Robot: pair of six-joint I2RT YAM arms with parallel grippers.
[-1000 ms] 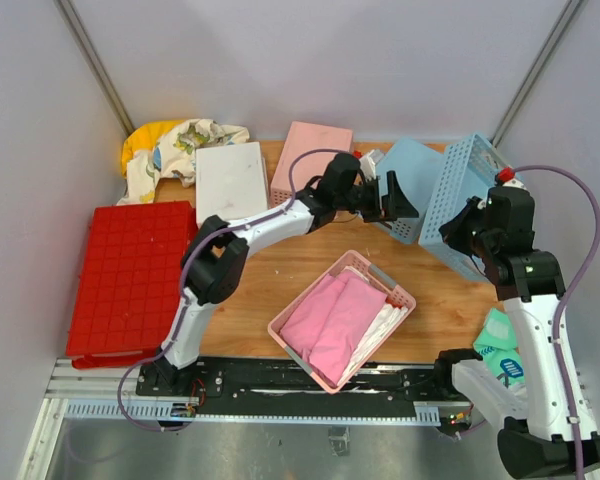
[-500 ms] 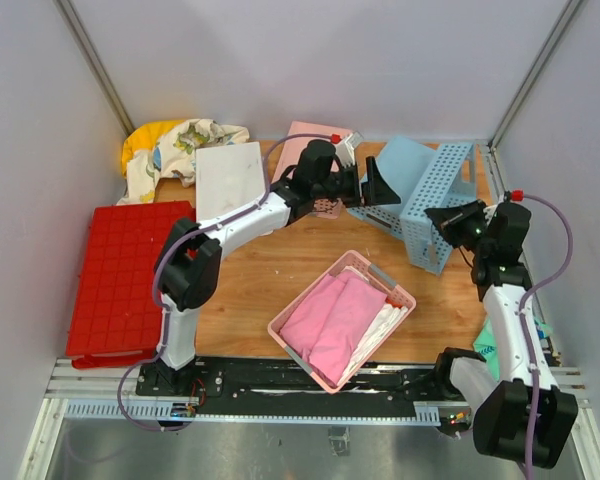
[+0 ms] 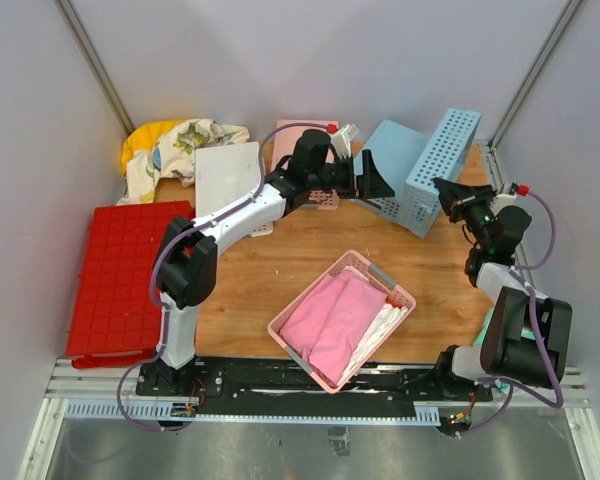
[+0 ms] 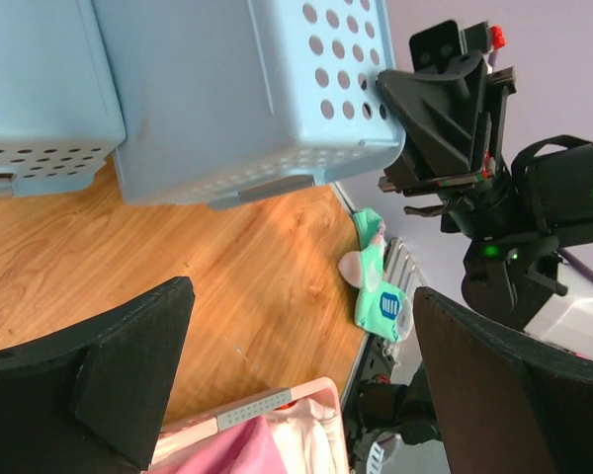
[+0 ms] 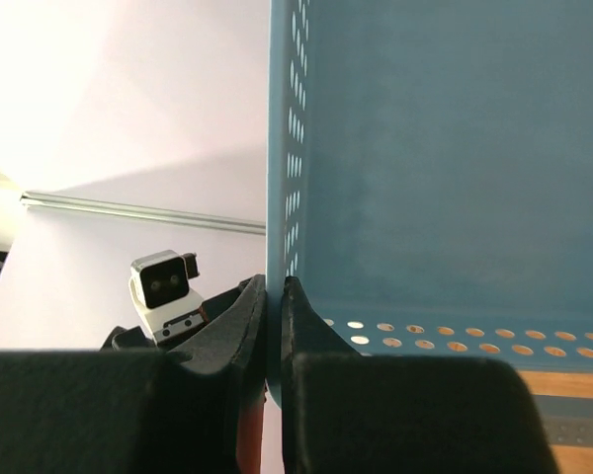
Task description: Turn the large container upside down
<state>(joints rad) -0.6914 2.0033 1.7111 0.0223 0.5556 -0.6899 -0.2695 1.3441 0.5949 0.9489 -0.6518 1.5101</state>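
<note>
A red shallow bin lies at the table's left edge with its square-grid ribbed side facing up; neither gripper is near it. My right gripper (image 3: 448,195) (image 5: 275,296) is shut on the wall of the large container, a light-blue perforated basket (image 3: 442,165) (image 5: 425,148), which stands tilted on edge at the far right. My left gripper (image 3: 375,180) (image 4: 306,336) hangs open and empty over the wood, just in front of a second light-blue basket (image 3: 395,165) (image 4: 40,89).
A pink basket with pink cloth (image 3: 342,318) sits in the near middle. A white box (image 3: 228,178), a pink box (image 3: 302,140) and a patterned cloth (image 3: 180,145) lie at the back left. A green packet (image 4: 381,296) rests by the right edge.
The right arm swung back and outward, carrying the held blue basket toward the back and standing it more upright. The left gripper drew back and left, staying open.
</note>
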